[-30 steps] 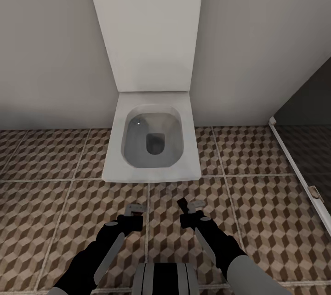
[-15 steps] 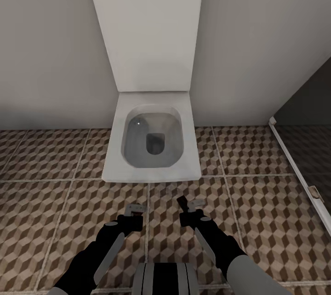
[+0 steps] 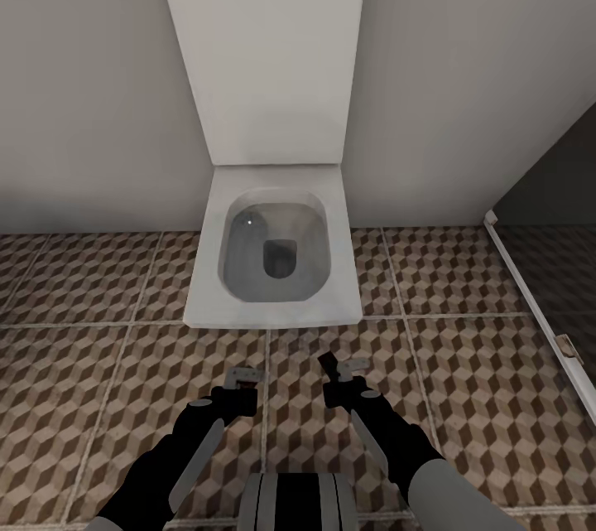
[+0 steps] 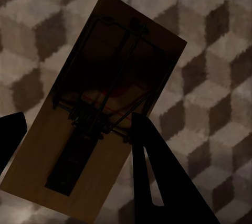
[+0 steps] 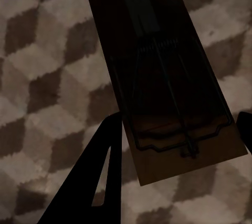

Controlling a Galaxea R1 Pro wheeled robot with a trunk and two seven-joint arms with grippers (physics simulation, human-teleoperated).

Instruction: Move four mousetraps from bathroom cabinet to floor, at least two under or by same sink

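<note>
In the left wrist view a tan wooden mousetrap [image 4: 113,77] with dark wire parts and a red spot sits between the dark fingers of my left gripper [image 4: 79,116], which is shut on it above the bathroom floor [image 3: 99,382]. A second mousetrap [image 5: 152,51] is held the same way by my right gripper [image 5: 180,116]. From the head camera, the left gripper [image 3: 242,380] and right gripper [image 3: 341,372] hang side by side low over the cube-patterned tiles. The cabinet and the sink are out of view.
A white wall-hung toilet [image 3: 273,258] with its lid raised stands straight ahead, close beyond both grippers. A dark glass shower partition with a white floor rail [image 3: 538,307] runs along the right. Tiled floor lies open to the toilet's left and right.
</note>
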